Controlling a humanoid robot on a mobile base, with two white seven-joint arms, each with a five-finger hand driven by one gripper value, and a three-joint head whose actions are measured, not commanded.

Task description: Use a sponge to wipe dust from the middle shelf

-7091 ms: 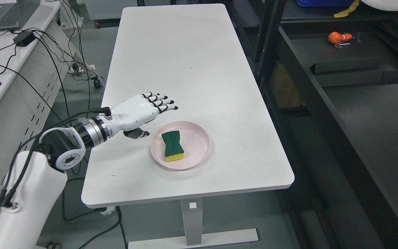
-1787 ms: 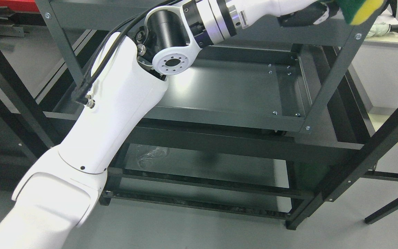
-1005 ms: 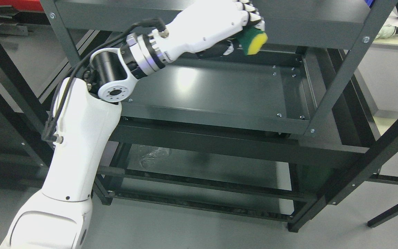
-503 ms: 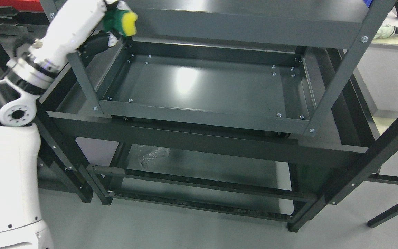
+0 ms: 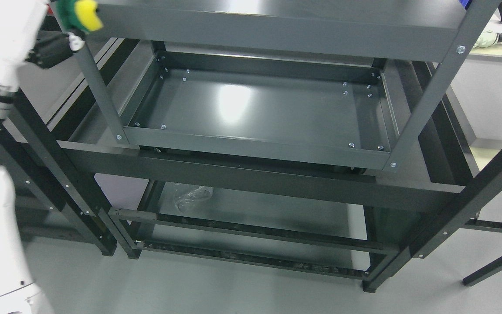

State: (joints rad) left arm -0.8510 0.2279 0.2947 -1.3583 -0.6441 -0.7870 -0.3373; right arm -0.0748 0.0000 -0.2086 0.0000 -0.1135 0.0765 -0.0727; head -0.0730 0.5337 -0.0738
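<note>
My left hand (image 5: 61, 26) is at the top left corner of the head view, shut on the green and yellow sponge (image 5: 81, 13). It is outside the dark metal rack, left of its front left post (image 5: 98, 87). The middle shelf (image 5: 255, 109) is a dark grey tray with a raised rim, bare, with a light glare near its middle. The sponge is well to the left of and above the shelf, not touching it. My right hand does not show.
The top shelf (image 5: 277, 22) overhangs the middle shelf's back. A crumpled clear plastic bag (image 5: 190, 194) lies on the bottom shelf. A second black frame (image 5: 473, 196) stands at the right. A pale table (image 5: 490, 41) is at the upper right. Grey floor lies below.
My left arm has swung the sponge leftward, from above the shelf's right part to outside the rack at the top left. The view turned from the white table to the rack.
</note>
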